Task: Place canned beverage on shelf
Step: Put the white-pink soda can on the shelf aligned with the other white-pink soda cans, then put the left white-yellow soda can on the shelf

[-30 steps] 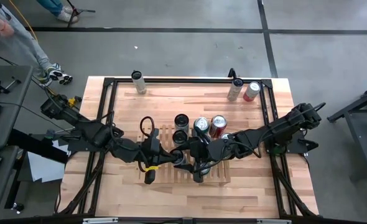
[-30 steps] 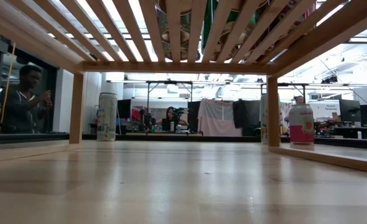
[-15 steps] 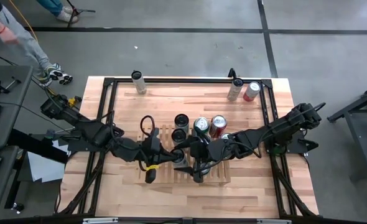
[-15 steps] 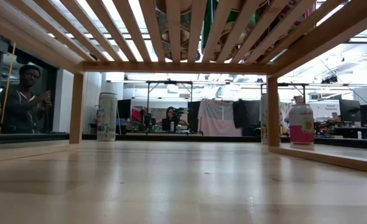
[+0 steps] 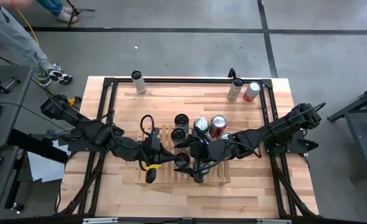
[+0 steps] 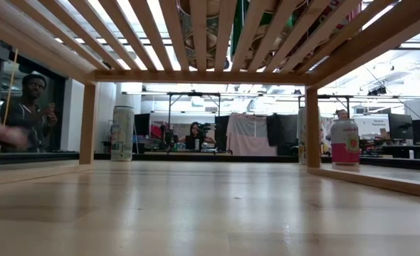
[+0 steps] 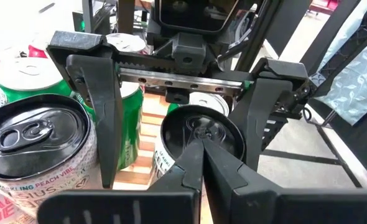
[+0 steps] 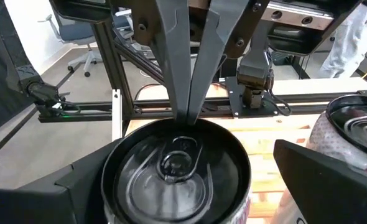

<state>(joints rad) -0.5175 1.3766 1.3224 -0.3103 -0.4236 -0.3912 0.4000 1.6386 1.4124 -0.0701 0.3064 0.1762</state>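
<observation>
A can with a dark top (image 7: 199, 132) stands upright on the light-wood slatted shelf (image 5: 216, 176), among other cans. My right gripper (image 5: 186, 160) is open. Its fingers (image 7: 104, 106) stand on either side of this can, apart from it. My left gripper (image 7: 200, 155) is shut and comes in from the table's left. Its tips are at the can's upper rim. In the low view the shelf's slats (image 6: 160, 35) show from below. My left gripper's shut fingertips (image 8: 188, 93) reach the far rim of the can's top (image 8: 186, 121), coming slanting down from the table's left. I cannot tell whether they touch the rim or stop just short of it.
On the shelf behind stand two dark-topped cans (image 5: 181, 121), a silver-topped can (image 5: 201, 124) and a red one (image 5: 218, 123). A tall can (image 5: 137, 81) and two more (image 5: 235, 89) stand at the table's far edge. A person (image 6: 26, 110) is beyond the table's left side.
My right gripper's fingers have spread wider around the dark-topped can, which stays upright on the shelf. Both arms have kept still. The person at the left has moved an arm.
</observation>
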